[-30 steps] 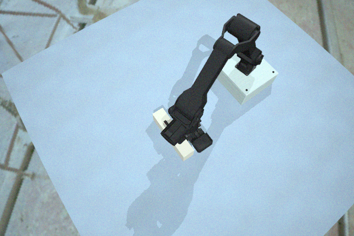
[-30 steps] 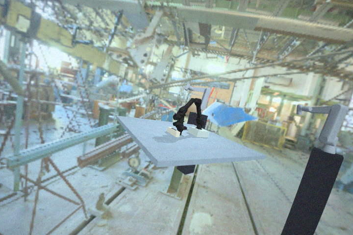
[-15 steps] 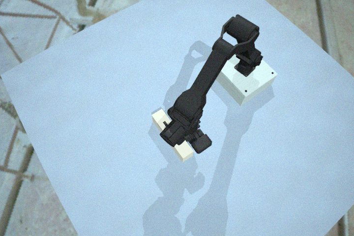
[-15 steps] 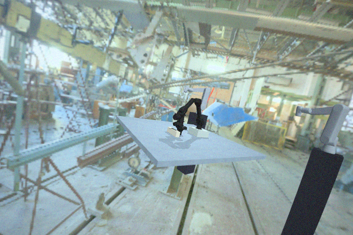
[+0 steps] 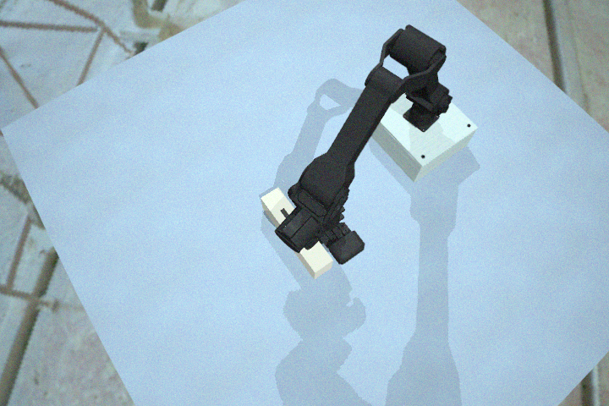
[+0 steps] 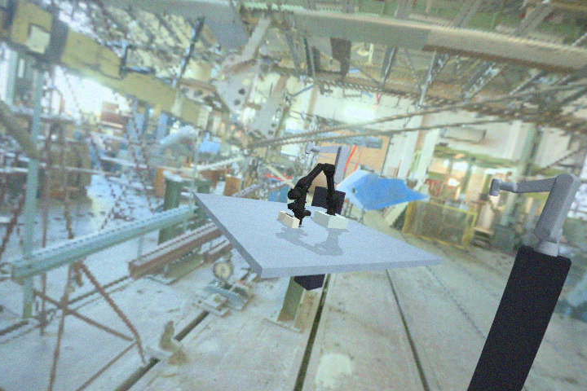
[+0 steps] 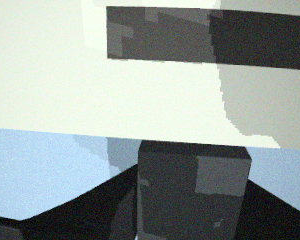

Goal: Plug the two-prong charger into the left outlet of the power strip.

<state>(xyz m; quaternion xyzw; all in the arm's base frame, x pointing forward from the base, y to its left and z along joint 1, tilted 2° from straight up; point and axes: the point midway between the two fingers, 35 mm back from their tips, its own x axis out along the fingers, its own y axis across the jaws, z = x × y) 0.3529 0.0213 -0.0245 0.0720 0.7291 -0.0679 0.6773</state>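
The cream power strip [image 5: 317, 257] [image 6: 287, 218] [image 7: 40, 85] lies on the table under the wrist. A long dark panel [image 7: 160, 36] shows on it in the wrist view; no outlet openings can be made out. My gripper [image 6: 301, 221] [image 7: 184, 176] is shut on the dark grey charger [image 7: 172, 200], with one black finger on each side of it. In the wrist view the charger's far end meets the strip's near long edge. The prongs are not visible, and their height and any contact with the strip cannot be told. The arm hides the strip's middle and the charger in the top view.
The pale box [image 5: 441, 145] [image 6: 333, 221] under the arm's base stands behind the gripper. The light blue table [image 5: 171, 287] [image 6: 350, 253] carries the strip and this box. The arm casts long shadows across the table. A grey arm [image 6: 550, 217] on a dark pedestal stands off the table.
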